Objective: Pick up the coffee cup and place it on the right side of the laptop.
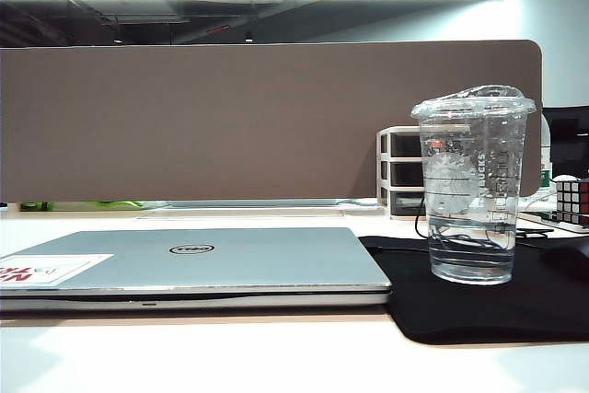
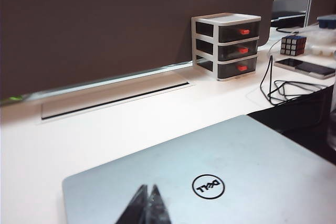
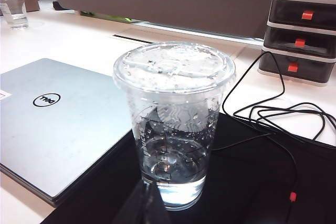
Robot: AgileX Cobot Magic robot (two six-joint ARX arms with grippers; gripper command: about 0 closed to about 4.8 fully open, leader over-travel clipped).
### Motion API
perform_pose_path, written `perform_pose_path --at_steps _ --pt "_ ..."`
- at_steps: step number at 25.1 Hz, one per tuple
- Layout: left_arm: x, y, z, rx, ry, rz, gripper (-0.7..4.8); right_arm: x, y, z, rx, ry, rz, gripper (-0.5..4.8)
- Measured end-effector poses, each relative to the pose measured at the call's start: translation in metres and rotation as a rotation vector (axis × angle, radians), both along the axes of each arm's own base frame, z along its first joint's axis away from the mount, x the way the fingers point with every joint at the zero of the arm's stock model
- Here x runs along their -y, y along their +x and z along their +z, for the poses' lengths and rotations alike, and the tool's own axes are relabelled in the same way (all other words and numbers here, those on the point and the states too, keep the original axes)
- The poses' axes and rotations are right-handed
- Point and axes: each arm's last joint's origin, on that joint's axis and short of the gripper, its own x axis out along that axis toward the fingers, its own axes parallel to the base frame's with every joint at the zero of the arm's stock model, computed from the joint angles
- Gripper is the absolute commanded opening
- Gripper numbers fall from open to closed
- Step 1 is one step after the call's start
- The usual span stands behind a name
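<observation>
— What stood in the tall clear plastic coffee cup?
— A little clear liquid, droplets under its clear lid. It stood upright on the black cloth mat, just right of the closed silver-grey laptop on the white worktop.
— Around it?
— Black cables, a three-drawer organiser with red handles, a puzzle cube.
— Writing?
— "DELL" on the laptop.
— The fingers?
— Left gripper clenched, empty, above the laptop; right gripper just before the cup, its state I couldn't tell.
</observation>
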Motion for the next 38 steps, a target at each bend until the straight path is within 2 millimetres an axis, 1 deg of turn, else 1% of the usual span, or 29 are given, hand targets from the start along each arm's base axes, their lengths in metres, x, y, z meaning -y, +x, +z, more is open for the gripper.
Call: perform_pose_path --at_steps 7,10,15,20,23,25,30,38 --pt "-0.007 0.003 0.000 0.004 0.011 0.098 -0.06 0.000 0.000 0.000 0.022 -0.041 -0.008 -0.01" --pt "-0.019 0.005 0.000 -0.006 -0.017 0.196 -0.06 0.002 0.001 0.000 0.026 -0.050 -0.056 -0.01" --pt "-0.032 0.006 0.004 0.021 -0.054 0.212 -0.06 0.003 0.002 0.004 0.067 -0.050 -0.114 -0.01" --pt "-0.046 0.005 0.004 0.008 -0.115 0.331 -0.06 0.006 0.003 0.007 0.092 -0.051 -0.207 -0.01" --pt "-0.048 0.004 0.004 0.004 -0.139 0.354 -0.05 0.007 0.003 0.007 0.099 -0.061 -0.255 -0.01" --pt "-0.048 0.004 0.004 0.001 -0.145 0.353 -0.05 0.008 0.003 0.010 0.139 -0.080 -0.280 -0.01" --pt "-0.048 0.005 0.003 -0.007 -0.145 0.341 -0.05 0.008 0.003 0.016 0.197 -0.072 -0.290 -0.01" --pt "-0.048 0.005 -0.006 -0.102 -0.150 0.335 -0.05 0.008 0.003 0.016 0.201 -0.070 -0.301 -0.01"
